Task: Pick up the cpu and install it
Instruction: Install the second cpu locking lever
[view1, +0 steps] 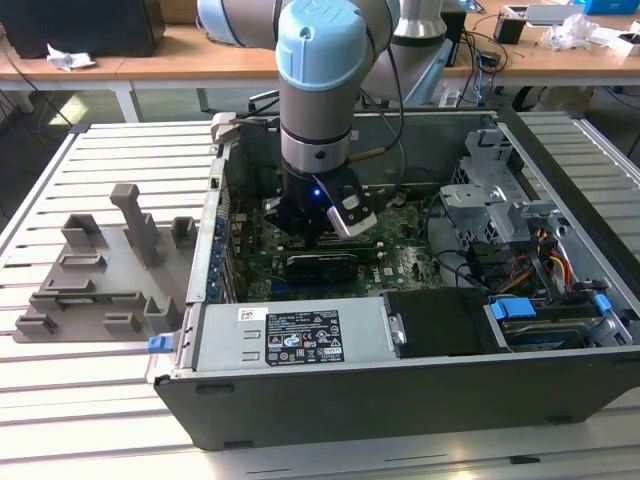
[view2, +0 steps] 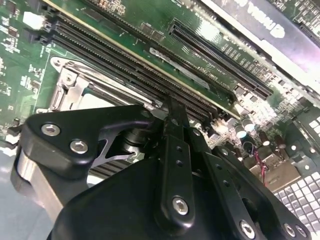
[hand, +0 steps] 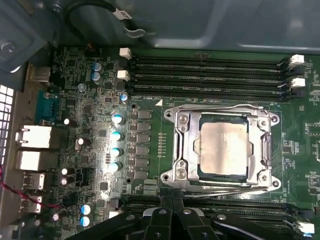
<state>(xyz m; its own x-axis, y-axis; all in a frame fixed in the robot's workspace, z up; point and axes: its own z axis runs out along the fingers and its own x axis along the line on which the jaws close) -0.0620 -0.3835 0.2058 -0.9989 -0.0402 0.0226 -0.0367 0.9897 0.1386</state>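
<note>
slatted white bench (view1: 100, 400) carrying an open grey computer case (view1: 400, 400), arm lowered inside.
small square cpu with shiny silver-grey top (hand: 223, 150) lies flat in the metal socket frame (hand: 181, 150) on the green motherboard (hand: 150, 190), memory slots (hand: 205, 75) beside it. black gripper (hand: 172, 220) hovers just beside the socket, not touching the cpu; its fingers are together. grey plastic tray with upright blocks (view1: 100, 270) sits beside the case.

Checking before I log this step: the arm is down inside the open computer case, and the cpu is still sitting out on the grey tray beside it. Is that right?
Not quite. The arm is inside the case, but the cpu is not on the grey tray. The first wrist view shows it lying in the motherboard socket, with the gripper's black linkage just beside the socket frame.
</note>
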